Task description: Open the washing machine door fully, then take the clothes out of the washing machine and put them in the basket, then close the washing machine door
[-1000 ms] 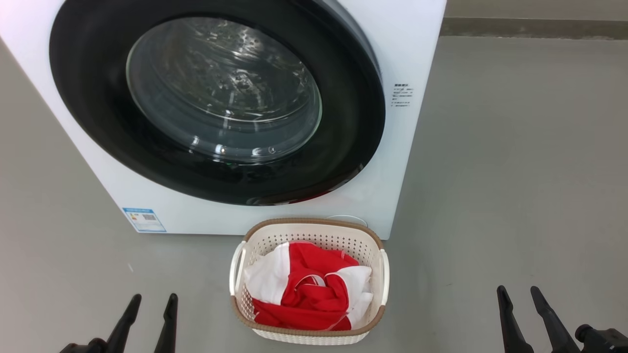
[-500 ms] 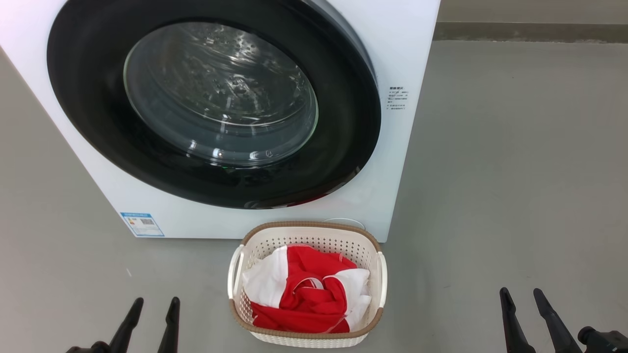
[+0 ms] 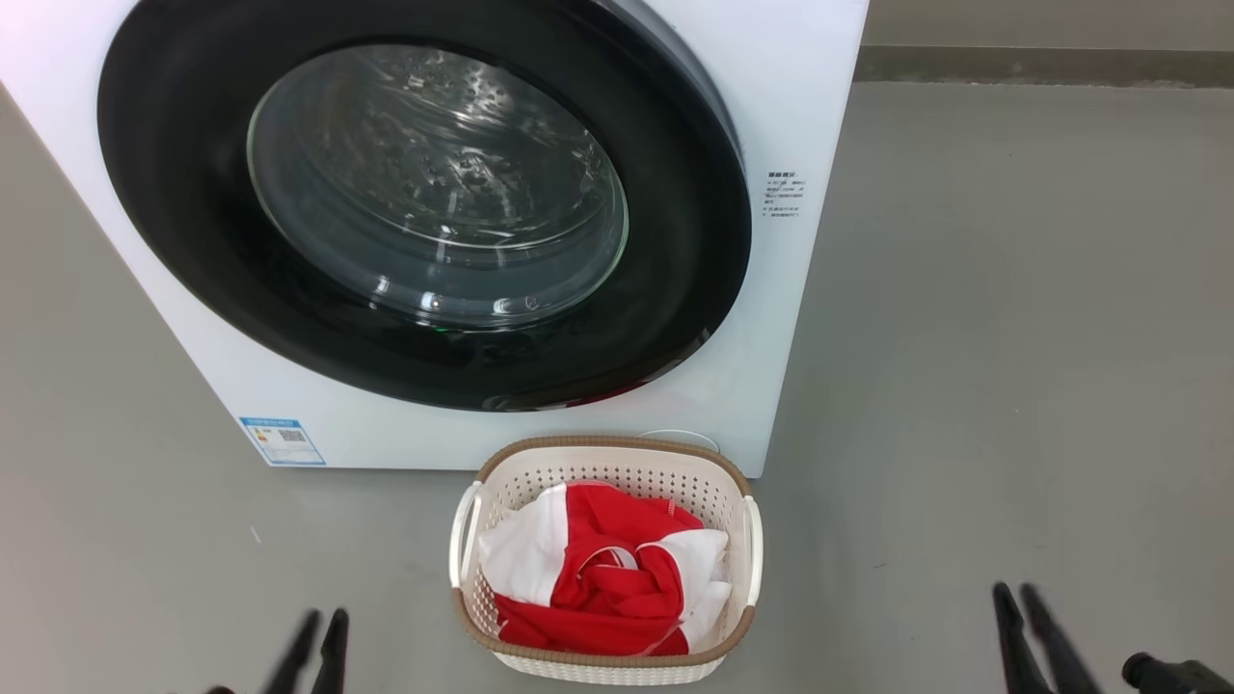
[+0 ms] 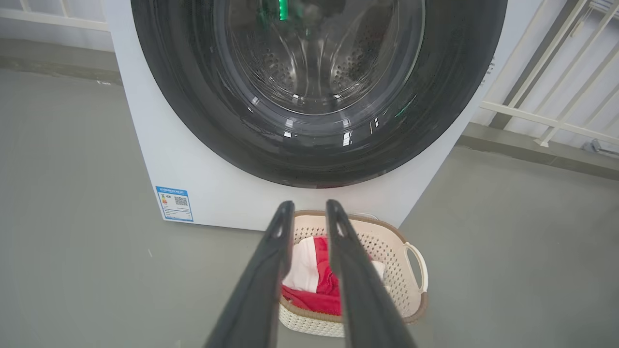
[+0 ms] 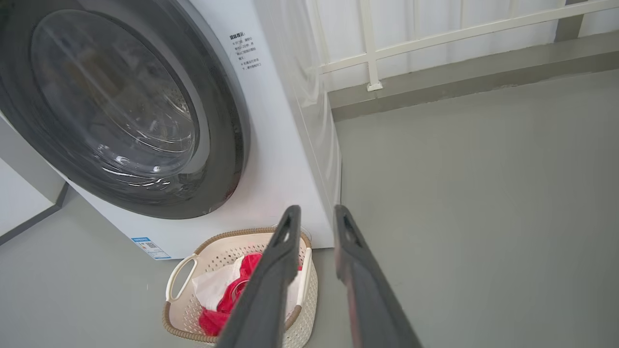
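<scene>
Left gripper (image 3: 325, 625) is seen at the lower left of the head view, held low over the grey floor (image 3: 1012, 337), pointed up the frame toward the washing machine (image 3: 800, 96). Some blur is noted on it there. In the left wrist view its fingers (image 4: 263, 290) are held narrow, with a slim gap left between the tips and nothing gripped. They are aimed forward and slightly down, lined up with the basket (image 3: 617, 448) and the lower part of the machine.

Right gripper (image 3: 1016, 594) is seen at the lower right of the head view, also low and pointed forward, well apart from the basket. In the right wrist view its fingers (image 5: 263, 299) are likewise set narrow, a small gap kept between them, nothing held. They are angled toward the machine's right front corner, with the basket seen to their left.

The door (image 3: 675, 289) is shut flush against the machine front; the steel drum is seen through the glass. No clothes are made out inside.

The clothes (image 3: 607, 578), red with white panels, are piled in the basket. The basket is set on the floor just in front of the machine, below the door's lower right, between the two grippers. A blue label (image 3: 282, 440) is seen at the machine's lower left corner. A white railing (image 5: 435, 38) is seen behind the machine.
</scene>
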